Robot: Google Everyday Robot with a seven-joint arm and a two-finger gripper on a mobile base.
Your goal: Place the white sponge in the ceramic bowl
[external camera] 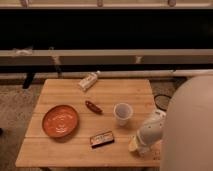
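Wooden table [75,90] | ceramic bowl [60,120] at left | gripper [138,146] low near right edge, at white sponge [132,144] | jaws wide, hold unclear

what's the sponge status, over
End effector open, low over wooden table's right end. Small off-white sponge partly seen, likely beneath it. Orange-red ceramic bowl empty, left. Dark flat packet between.

A: Room, quick?
B: Light wooden slat table [120,92] in the middle, standing on speckled beige carpet [15,107].
A: Behind it?
B: Wide dark band [100,30] across the back, can't tell if it's window or panel. Pale rail [150,52] runs level below it, then a white strip [150,73] at floor line.
A: More?
B: Dark cable [161,101] on the carpet right of the table. Light dim, warm.
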